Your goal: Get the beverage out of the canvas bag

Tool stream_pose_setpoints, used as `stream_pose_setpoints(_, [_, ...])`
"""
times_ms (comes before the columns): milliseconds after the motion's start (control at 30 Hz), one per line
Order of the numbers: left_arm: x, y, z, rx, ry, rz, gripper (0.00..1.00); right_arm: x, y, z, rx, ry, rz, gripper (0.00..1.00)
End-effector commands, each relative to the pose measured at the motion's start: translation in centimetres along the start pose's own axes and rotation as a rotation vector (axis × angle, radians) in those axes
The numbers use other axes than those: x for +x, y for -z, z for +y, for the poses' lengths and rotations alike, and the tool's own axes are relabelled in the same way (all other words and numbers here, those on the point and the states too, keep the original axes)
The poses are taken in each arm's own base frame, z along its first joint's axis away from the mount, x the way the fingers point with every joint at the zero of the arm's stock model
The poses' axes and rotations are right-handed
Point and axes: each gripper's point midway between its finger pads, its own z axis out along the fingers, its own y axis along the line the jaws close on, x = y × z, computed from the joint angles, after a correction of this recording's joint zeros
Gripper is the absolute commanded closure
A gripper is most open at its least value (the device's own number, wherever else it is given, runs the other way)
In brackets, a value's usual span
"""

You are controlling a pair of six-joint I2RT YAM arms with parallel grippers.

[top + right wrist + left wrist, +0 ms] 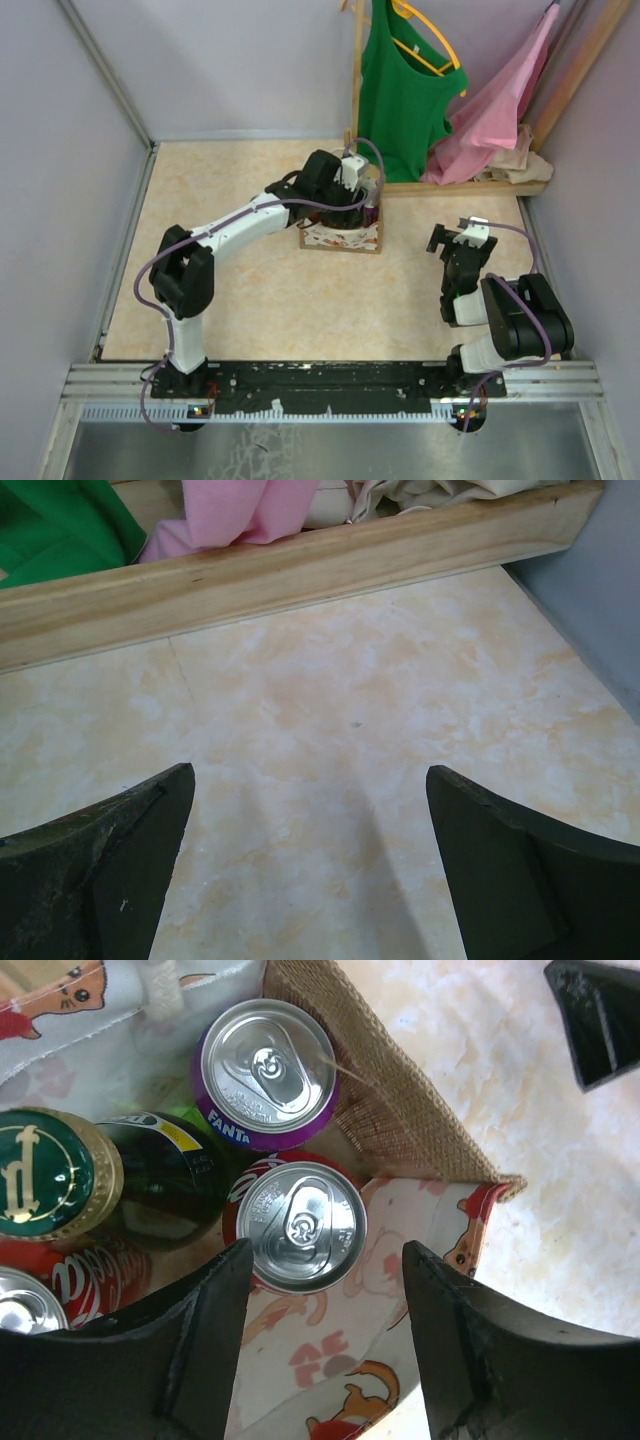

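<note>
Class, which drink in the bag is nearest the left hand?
The red can, between the left hand's fingers; the Fanta can, green-capped bottle and second red can stand farther off.

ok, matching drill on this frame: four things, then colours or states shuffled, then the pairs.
Things:
1. Fanta can
2. bottle cap
3. canvas bag
4. right claw

Descriptions:
A. green with a gold rim
B. purple side, silver top
C. cream cloth, red print
D. open above the marbled table

Pairs: 1-B, 2-A, 3-C, 4-D
</note>
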Motion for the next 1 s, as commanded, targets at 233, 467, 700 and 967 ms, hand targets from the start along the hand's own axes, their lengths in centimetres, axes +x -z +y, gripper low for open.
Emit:
stream_pose_setpoints(233, [-0.2, -0.6, 1.1, -0.130, 0.109, -0.051, 0.08, -2.1, -0.6, 0.1, 0.005, -0.027, -0.066, 0.01])
stream_pose_setpoints(467, [0.6, -2.4, 1.5, -0.157, 0.135, -0.034, 0.05, -2.1, -0.6, 0.1, 0.005, -0.027, -0.066, 0.01])
stream_pose_setpoints(700, [0.6, -3.5, 1.7, -0.178, 0.114, -0.031, 0.01, -2.1, -0.6, 0.1, 0.005, -0.027, -0.067, 0.01])
stream_pose_setpoints(967, [2.4, -4.8, 2.8, -0.217, 0.111, 0.010, 0.01, -2.1, -0.6, 0.1, 0.005, -0.027, -0.066, 0.01])
